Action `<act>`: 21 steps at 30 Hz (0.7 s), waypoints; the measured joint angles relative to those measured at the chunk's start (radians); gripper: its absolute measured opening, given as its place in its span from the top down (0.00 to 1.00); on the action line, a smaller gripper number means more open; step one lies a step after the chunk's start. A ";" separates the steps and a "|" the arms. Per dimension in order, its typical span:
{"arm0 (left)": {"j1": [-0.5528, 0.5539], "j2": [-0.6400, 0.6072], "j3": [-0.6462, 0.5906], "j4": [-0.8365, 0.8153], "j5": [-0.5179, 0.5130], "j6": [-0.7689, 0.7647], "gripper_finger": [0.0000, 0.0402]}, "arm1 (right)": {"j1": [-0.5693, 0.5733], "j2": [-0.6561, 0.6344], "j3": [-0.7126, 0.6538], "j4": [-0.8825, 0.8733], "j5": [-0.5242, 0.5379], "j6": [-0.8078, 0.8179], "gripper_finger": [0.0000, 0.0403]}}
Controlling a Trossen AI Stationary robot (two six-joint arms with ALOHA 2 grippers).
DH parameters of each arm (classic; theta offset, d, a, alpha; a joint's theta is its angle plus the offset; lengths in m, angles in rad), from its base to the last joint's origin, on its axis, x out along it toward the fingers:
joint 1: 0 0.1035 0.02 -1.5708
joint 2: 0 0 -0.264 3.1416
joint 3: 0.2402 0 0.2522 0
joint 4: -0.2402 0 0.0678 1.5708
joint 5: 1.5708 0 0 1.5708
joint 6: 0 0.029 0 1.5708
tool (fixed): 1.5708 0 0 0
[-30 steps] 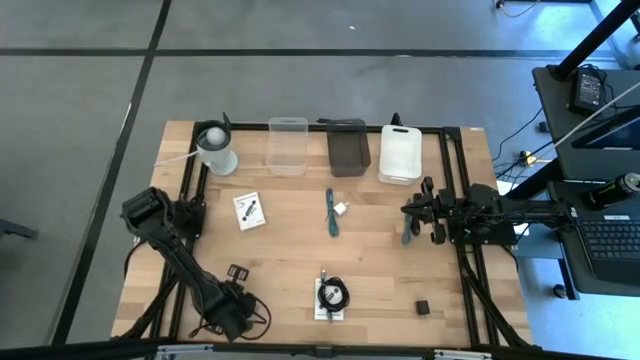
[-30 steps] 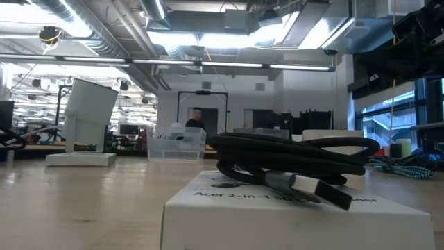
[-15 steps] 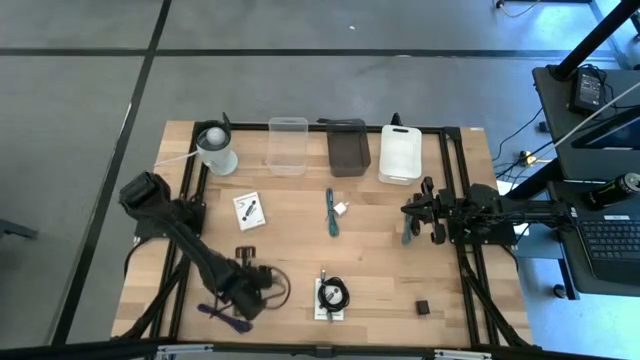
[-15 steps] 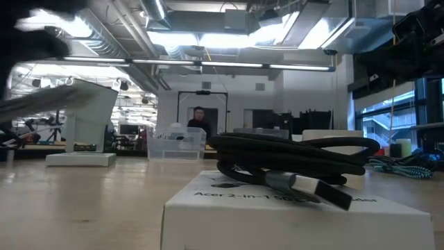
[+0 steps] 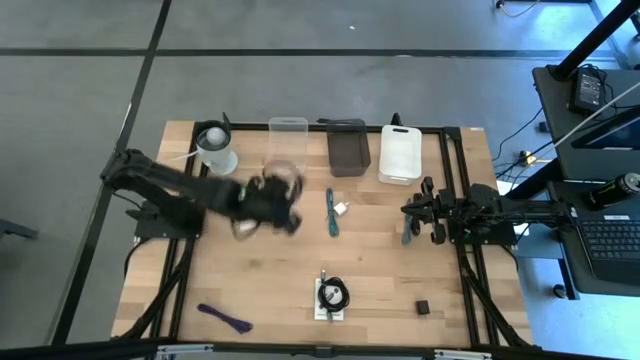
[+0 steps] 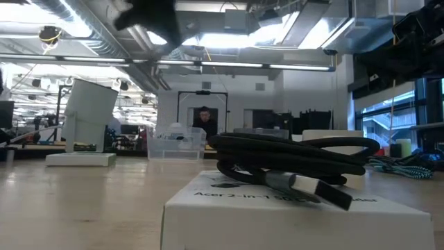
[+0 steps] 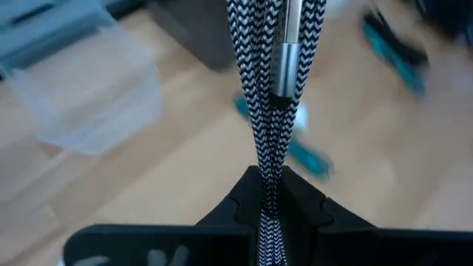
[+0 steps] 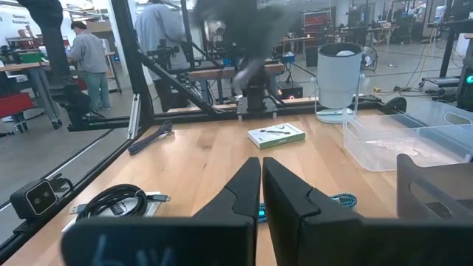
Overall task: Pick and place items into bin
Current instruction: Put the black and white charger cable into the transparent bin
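My left gripper hangs in the air just near-side of the clear bin, shut on a black-and-white braided cable with a metal plug. On the table lie a teal strap, a purple strap, a black coiled cable on a white box and a tiny black cube. The white card is mostly hidden under the left arm. My right gripper waits shut at the table's right side. My left gripper pinches the braided cable between its two shut fingers. Several strands lie side by side in the pinch. The cable is lifted clear of the table and sticks out on both sides of the fingers, with its metal plug among the strands.
Along the far edge stand a white cylinder, the clear bin, a dark bin and a white bin. Black frame rails run along the left and right sides. The low view looks past the coiled cable; people stand in the room beyond.
My left gripper has risen from the near-left corner and swung toward the far edge, up to the clear bin, carrying the braided cable lifted clear. The purple strap has stayed behind on the table near the near edge.
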 joint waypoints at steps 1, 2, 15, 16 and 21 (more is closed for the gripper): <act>0.063 -0.005 0.012 0.004 0.031 0.032 0.96 | 0.000 0.000 0.000 0.000 0.000 0.000 0.94; 0.124 -0.005 0.022 0.018 0.066 0.077 0.96 | 0.000 0.000 0.000 0.000 0.000 0.000 0.94; 0.740 0.146 0.074 0.242 0.499 0.497 0.96 | 0.000 0.000 0.000 0.000 0.000 0.000 0.94; 0.764 0.170 0.074 0.242 0.508 0.528 0.96 | 0.000 0.000 0.000 0.000 0.000 0.000 0.94; 0.836 0.282 0.074 0.267 0.549 0.523 0.96 | 0.000 0.000 0.000 0.000 0.000 0.000 0.94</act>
